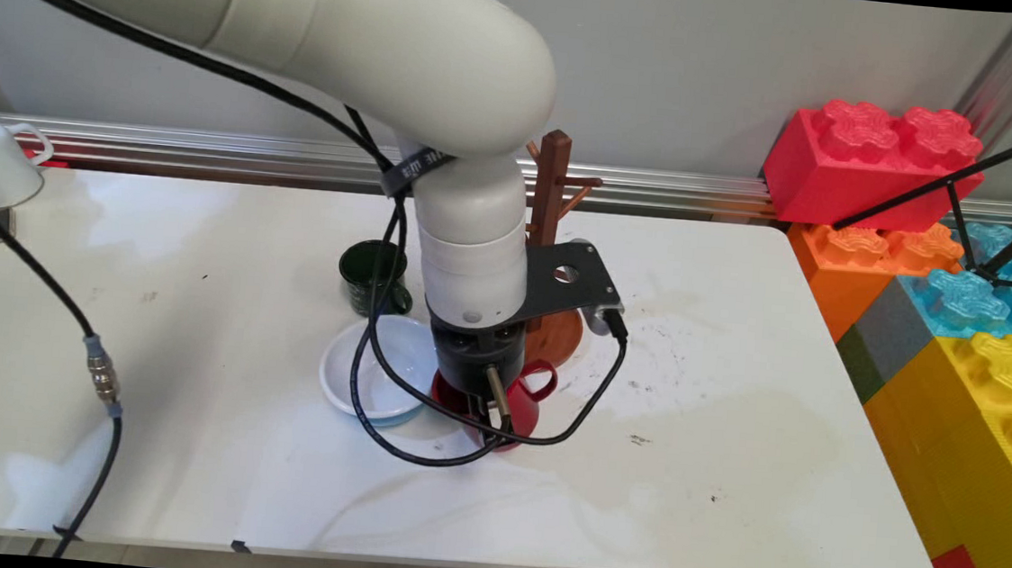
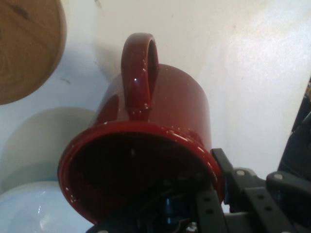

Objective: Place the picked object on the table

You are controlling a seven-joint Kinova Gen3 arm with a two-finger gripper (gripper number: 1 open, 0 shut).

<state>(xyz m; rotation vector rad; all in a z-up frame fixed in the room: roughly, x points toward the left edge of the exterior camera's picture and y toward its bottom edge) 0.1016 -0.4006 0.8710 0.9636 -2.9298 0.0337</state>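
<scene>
**Tool at the red mug's rim**

Your tool (image 1: pixel 492 418) is low over the red mug (image 1: pixel 522 400), which hangs from your closed fingers just above the worktop (image 1: pixel 729 428), beside the white bowl (image 1: pixel 378 366) and near the wooden rack's (image 1: pixel 551 199) base. In the hand view one finger (image 2: pixel 228 177) is outside the rim (image 2: pixel 146 128) and the rest seems to reach inside; the wall is clamped between them. Keep the wrist steady and lower the mug the last bit onto the worktop, clear of bowl and rack, then open. A green cup (image 1: pixel 371 275) stands behind.

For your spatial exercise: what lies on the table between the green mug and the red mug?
The white bowl lies between the green mug and the red mug, seen in the main view.
</scene>
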